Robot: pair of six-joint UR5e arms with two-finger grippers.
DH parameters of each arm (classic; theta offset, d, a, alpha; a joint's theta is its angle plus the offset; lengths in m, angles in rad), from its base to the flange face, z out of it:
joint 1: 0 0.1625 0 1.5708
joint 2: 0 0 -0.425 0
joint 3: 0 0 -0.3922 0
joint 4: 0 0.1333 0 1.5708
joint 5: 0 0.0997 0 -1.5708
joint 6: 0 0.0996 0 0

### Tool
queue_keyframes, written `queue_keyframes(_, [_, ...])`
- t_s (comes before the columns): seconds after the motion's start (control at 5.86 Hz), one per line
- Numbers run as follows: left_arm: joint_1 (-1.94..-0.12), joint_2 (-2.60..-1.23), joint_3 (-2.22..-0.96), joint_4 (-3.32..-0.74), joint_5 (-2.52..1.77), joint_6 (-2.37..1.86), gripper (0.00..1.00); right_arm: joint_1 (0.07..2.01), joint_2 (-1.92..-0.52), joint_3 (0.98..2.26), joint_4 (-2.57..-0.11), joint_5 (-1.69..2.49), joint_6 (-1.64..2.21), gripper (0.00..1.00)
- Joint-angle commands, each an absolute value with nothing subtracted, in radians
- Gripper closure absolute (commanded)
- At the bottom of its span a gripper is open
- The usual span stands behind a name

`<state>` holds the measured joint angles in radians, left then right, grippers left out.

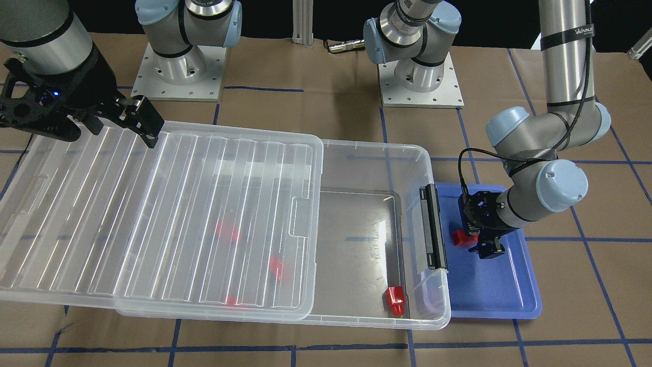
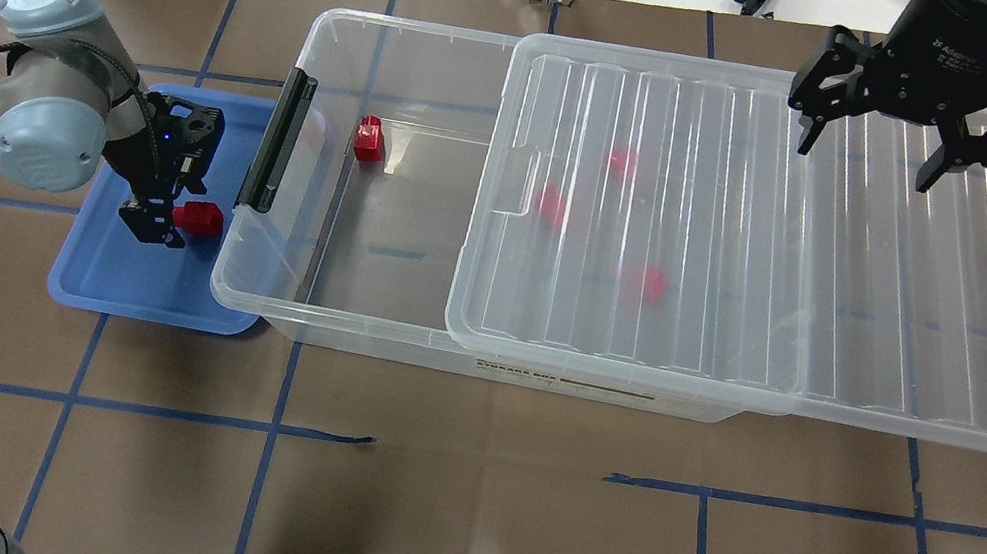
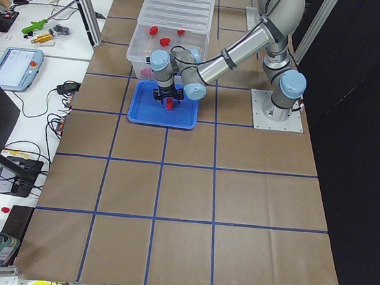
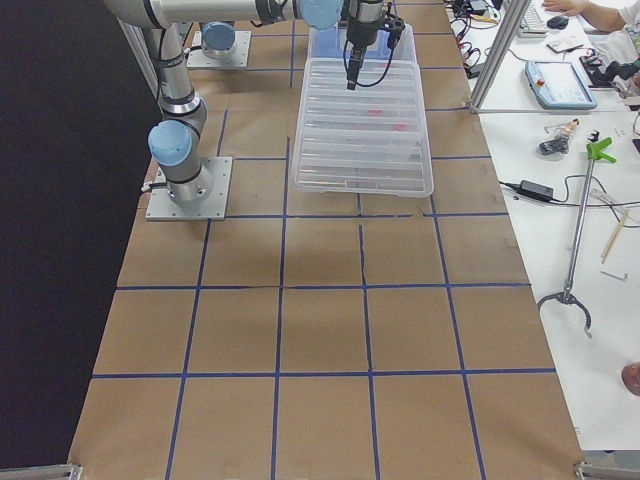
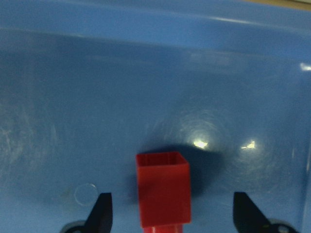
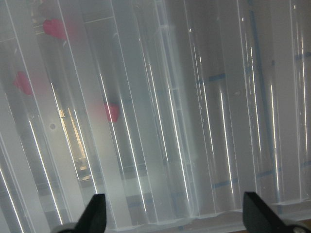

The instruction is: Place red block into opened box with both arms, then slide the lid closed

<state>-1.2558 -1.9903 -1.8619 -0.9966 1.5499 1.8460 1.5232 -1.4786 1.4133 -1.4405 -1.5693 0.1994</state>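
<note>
One red block point(image 2: 199, 217) point(image 5: 163, 191) lies on the blue tray point(image 2: 137, 285), between the wide-apart fingers of my open left gripper point(image 2: 176, 206) point(image 1: 476, 243); neither finger touches it. The clear box point(image 2: 335, 26) lies across the middle of the table. Its ribbed lid point(image 2: 760, 263) covers the half on my right side and overhangs that end. Another red block point(image 2: 367, 140) point(image 1: 396, 300) sits in the uncovered part, and three more point(image 2: 620, 162) show blurred under the lid. Above the lid's far edge my right gripper point(image 2: 864, 160) point(image 1: 109, 133) hangs open and holds nothing.
The box's black latch bar point(image 2: 277, 142) faces the blue tray, which stands close against that short end. The two arm bases point(image 1: 178, 76) are bolted to the brown, blue-taped table behind the box. Cables and tools lie on the benches point(image 3: 27, 40) beyond the table.
</note>
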Motion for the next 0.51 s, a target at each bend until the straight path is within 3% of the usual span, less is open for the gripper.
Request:
queue_keyframes(0.0, [-1.258, -2.002, -1.859, -0.985, 1.557, 1.844, 0.81, 1.523, -1.471, 1.414, -1.434, -1.559, 0.199, 0.00])
queue_keyframes(0.17, [-1.258, -2.002, -1.856, -0.985, 1.555, 1.842, 0.93, 1.525, -1.476, 1.410, -1.436, -1.557, 0.186, 0.00])
queue_keyframes(0.34, [-1.261, -1.978, -1.839, -0.988, 1.558, 1.841, 0.96, 1.528, -1.476, 1.410, -1.433, -1.557, 0.183, 0.00])
